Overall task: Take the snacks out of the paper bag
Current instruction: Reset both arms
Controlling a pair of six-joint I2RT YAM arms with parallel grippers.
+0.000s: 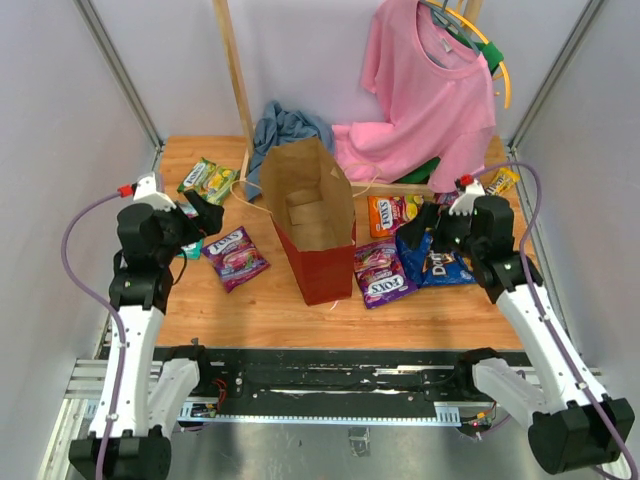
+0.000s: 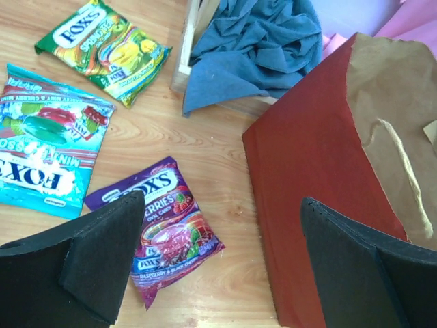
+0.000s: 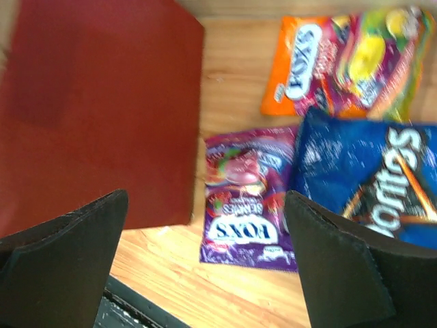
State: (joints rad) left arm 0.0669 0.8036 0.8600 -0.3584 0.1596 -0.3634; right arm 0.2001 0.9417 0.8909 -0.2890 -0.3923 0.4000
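Note:
The brown paper bag [image 1: 315,215] with dark red sides stands upright and open in the middle of the table; no packet shows inside it. My left gripper [image 1: 200,222] is open and empty, above a purple packet [image 2: 164,229], left of the bag's red side [image 2: 307,164]. A teal packet [image 2: 48,157] and a green-yellow packet [image 2: 102,51] lie beyond. My right gripper [image 1: 430,225] is open and empty. It hovers [image 3: 205,219] over a purple packet [image 3: 249,205], beside the blue Doritos bag [image 3: 369,178] and an orange packet [image 3: 328,61], right of the bag [image 3: 95,109].
A pink shirt [image 1: 425,90] hangs at the back right. A blue-grey cloth [image 1: 285,130] lies behind the bag beside a wooden post [image 1: 238,90]. Another yellow packet [image 1: 502,180] lies at the far right. White walls close in both sides.

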